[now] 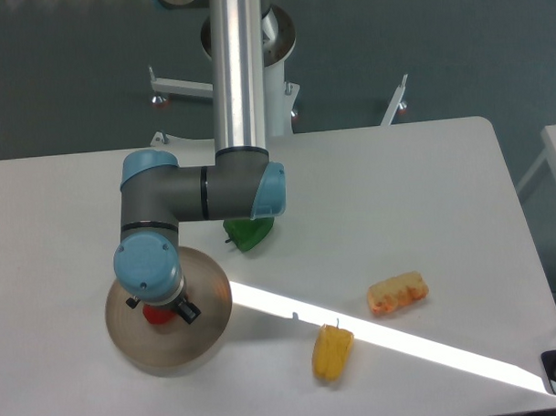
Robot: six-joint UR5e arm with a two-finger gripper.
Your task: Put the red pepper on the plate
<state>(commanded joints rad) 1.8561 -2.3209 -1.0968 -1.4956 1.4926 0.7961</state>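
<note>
At the left of the table (423,185), the plate (205,334) is seen as a flat beige-grey disc, its upper-left part covered by the arm's blue-capped wrist joint (147,265). Only the left, lower and right parts of its rim are shown. On the plate, a small patch of the red pepper (156,314) is visible just under the wrist; the rest of it is hidden, so its shape and exact pose cannot be made out. The gripper (159,308) is almost wholly concealed beneath the wrist from this overhead view. Only a dark stub is seen at the lower right of the wrist, beside the red patch, and a smaller one at its left. How far apart the jaws stand, and whether the pepper is held by them or merely lies below them, cannot be told.

Further right, the grey forearm (204,190) is laid horizontally, joined to the silver upright tube (236,72), whose top is cut off by the frame. Under the blue elbow cap, the green pepper (249,235) is partly covered; only its lower half is shown, just beside the plate's upper right edge but apart from it.

Beyond a bright diagonal band of light, the yellow pepper (331,353) is seen whole, near the front edge. To its upper right, well apart, an orange lumpy piece (397,293) is lying; its kind cannot be determined.
</note>
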